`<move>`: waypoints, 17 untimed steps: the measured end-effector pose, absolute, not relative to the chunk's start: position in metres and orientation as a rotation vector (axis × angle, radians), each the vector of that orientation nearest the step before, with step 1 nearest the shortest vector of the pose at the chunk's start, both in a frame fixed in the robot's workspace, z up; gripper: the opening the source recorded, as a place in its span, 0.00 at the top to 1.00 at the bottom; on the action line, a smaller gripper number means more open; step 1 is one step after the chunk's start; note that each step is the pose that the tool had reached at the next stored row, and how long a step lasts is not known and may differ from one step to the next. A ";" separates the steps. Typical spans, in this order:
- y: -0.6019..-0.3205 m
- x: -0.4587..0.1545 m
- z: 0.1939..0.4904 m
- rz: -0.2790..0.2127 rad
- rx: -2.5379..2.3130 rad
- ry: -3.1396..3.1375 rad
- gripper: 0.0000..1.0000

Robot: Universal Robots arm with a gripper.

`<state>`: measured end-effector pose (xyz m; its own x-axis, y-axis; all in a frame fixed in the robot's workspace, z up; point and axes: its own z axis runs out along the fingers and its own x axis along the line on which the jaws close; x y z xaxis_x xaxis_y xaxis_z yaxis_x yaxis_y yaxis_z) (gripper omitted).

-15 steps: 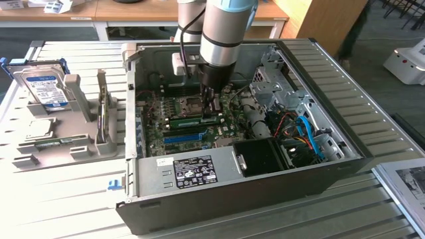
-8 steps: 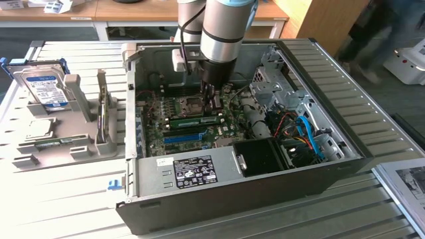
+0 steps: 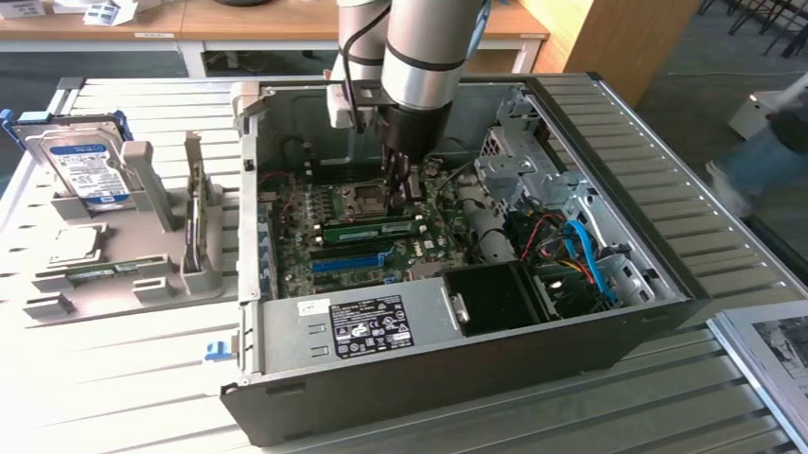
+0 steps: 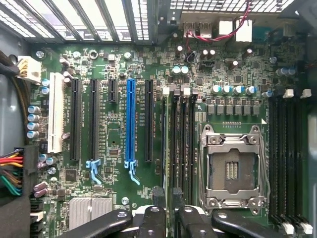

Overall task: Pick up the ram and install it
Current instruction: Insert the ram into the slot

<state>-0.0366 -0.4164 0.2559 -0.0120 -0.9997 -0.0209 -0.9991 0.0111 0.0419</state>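
Observation:
The ram (image 3: 369, 229), a long narrow green stick, stands on edge in a motherboard slot between the CPU socket (image 3: 366, 199) and the blue slot (image 3: 347, 262), inside the open computer case (image 3: 657, 284). My gripper (image 3: 404, 203) reaches down into the case from above and hangs over the ram's end towards the exterior view's right. In the wrist view the gripper (image 4: 167, 208) sits at one end of the dark memory slots (image 4: 178, 148) beside the CPU socket (image 4: 232, 168). Whether it touches or holds the ram cannot be made out.
At the exterior view's left a grey holder (image 3: 114, 274) carries a hard drive (image 3: 86, 170), an upright card (image 3: 192, 203) and a chip (image 3: 76, 244). The power supply (image 3: 366, 322) and cables (image 3: 588, 255) crowd the case. A person (image 3: 770, 142) stands at the right edge.

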 end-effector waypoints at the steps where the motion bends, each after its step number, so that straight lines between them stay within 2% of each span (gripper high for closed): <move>1: -0.416 -0.037 0.257 -0.069 2.198 -2.223 0.81; 17: -0.416 -0.037 0.279 -0.070 2.198 -2.223 0.81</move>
